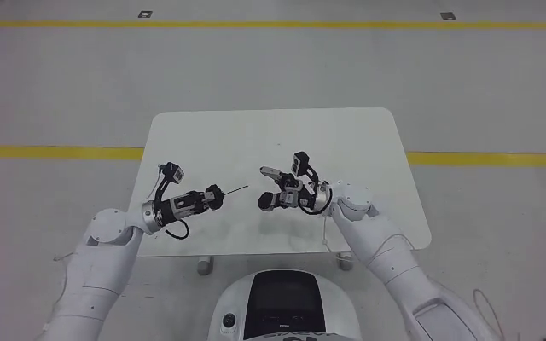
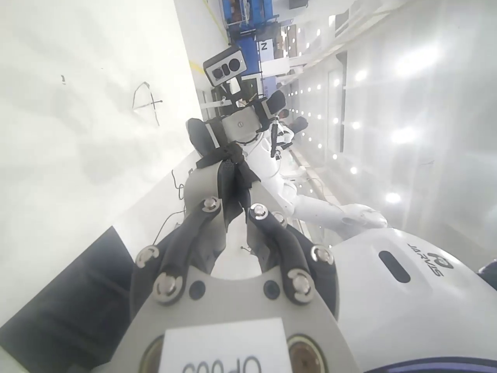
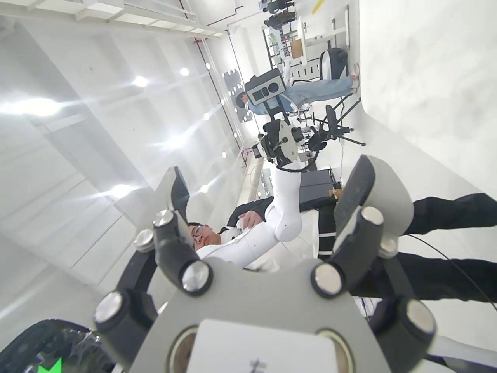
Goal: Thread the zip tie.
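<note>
A thin black zip tie sticks out of my left gripper, which is shut on one end of it above the table's front left part. The free tip points at my right gripper, a short gap away. That gripper is open, one finger toward the table's middle and one toward the front edge, with nothing between them. In the left wrist view the left gripper pinches the black tie, and the open right gripper faces it just beyond. In the right wrist view the right gripper stands wide open, facing the left gripper farther off.
The white table has rounded corners and bare room behind both grippers. A small pen mark is drawn on the tabletop. Yellow floor lines run past the table's sides.
</note>
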{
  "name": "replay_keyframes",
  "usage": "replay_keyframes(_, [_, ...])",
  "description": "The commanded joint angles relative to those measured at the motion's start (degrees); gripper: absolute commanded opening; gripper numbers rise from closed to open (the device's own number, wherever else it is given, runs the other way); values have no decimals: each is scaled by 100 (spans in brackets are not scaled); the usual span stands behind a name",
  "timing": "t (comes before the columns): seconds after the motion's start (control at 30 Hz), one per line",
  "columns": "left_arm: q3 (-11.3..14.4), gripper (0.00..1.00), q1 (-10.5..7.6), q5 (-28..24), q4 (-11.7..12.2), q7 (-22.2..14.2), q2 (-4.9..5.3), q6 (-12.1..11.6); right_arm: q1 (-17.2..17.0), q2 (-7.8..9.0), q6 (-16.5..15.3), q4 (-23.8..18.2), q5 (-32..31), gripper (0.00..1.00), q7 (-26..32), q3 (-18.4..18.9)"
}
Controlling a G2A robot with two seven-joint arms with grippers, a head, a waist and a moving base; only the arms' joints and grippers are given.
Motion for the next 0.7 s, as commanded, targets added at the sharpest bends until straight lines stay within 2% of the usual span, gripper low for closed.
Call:
replay_keyframes(0.0, [86,0,15,27,-60,50,-1,36,-68,-2,-127,-81,109,100,-7,0])
replay_keyframes(0.13, [141,0,11,-36,-75,-83,17,-18,-61,6,-336,-66,152,100,-8,19])
replay_keyframes(0.2, [155,0,12,-71,-78,-79,23,-18,-51,8,-369,-45,160,63,-12,9])
replay_keyframes(0.23, [171,0,7,-89,-113,-116,27,-18,-43,8,-383,-31,162,49,-21,2])
replay_keyframes(0.3, [172,0,11,-102,-115,-122,28,-18,-36,9,-403,-6,169,40,-27,-10])
replay_keyframes(0.47, [172,0,11,-102,-115,-122,28,-18,9,4,-415,102,166,31,-52,-75])
replay_keyframes(0.67, [172,0,11,-102,-115,-122,28,-18,48,9,-341,176,149,28,-16,-139])
